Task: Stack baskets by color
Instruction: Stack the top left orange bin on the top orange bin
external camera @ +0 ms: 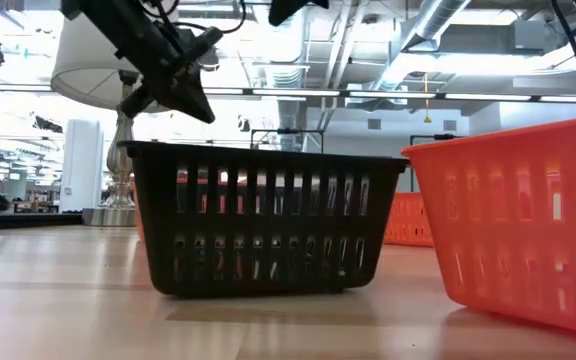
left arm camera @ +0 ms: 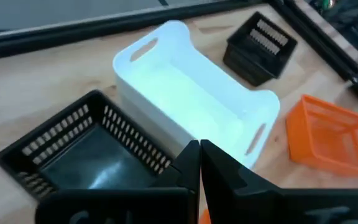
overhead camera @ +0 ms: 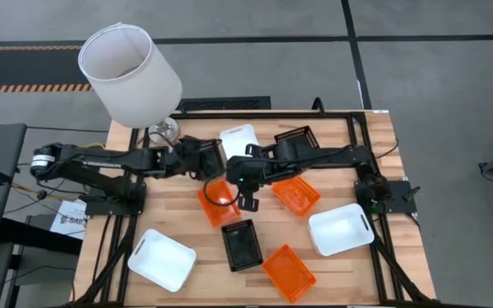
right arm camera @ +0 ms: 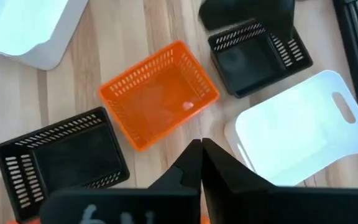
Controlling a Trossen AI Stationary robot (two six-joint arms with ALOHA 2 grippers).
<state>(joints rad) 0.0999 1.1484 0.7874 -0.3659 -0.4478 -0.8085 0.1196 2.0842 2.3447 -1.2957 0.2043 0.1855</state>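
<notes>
Right gripper: fingers drawn together, nothing pinched between them. It hangs above the middle of the table.

Nearest it, just off the fingertips, an orange basket sits empty and upright on the wood, apart from the gripper.

To one side of it lies a black basket, close by and not touching it. Toward the table's front edge is a second orange basket.

Left gripper: clenched, tips pressed flat together. It sits over the near rim of another black basket. It does not touch the rim.

Just past that black basket is a white basket, side by side with it. Farther on is the third black basket, and off to its side the third orange basket.

Two more white baskets are well apart, one at the front left and one at the right.

Farthest off, a lamp with a white lampshade stands at the back left corner.
</notes>
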